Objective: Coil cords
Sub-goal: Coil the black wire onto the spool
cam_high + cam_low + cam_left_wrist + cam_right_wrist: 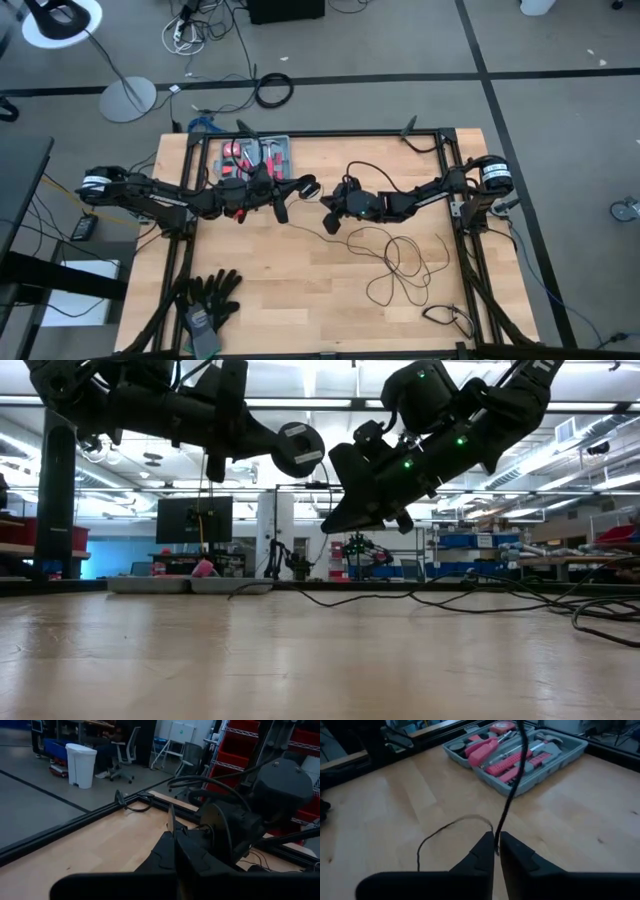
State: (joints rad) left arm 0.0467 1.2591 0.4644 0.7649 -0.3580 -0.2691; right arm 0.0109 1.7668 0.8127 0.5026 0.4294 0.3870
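Note:
The cord is a thin black wire. Its loose loops lie on the wooden table toward the right, and its round black puck hangs in the air at the tip of my left gripper. That gripper is shut and points level toward the table's right. My right gripper faces it a short way off above the table's middle, tipped down, and is closed on the wire. A short stretch of wire runs between the two grippers. My left gripper has a thin dark piece standing out from between its shut fingertips. In the low view the puck sits right at those tips, clear of the table; whether the fingers have the puck or the wire beside it I cannot tell. My right gripper pinches the wire between its two fingertips, slanting down from the table's right. One stretch runs up and away nearly straight. The other curves slack down to the table.
A grey tray of pink tools stands at the far edge behind the left gripper. Black gloves lie near the front left. A small second wire loop lies at the front right. Bare wood shows at the near middle.

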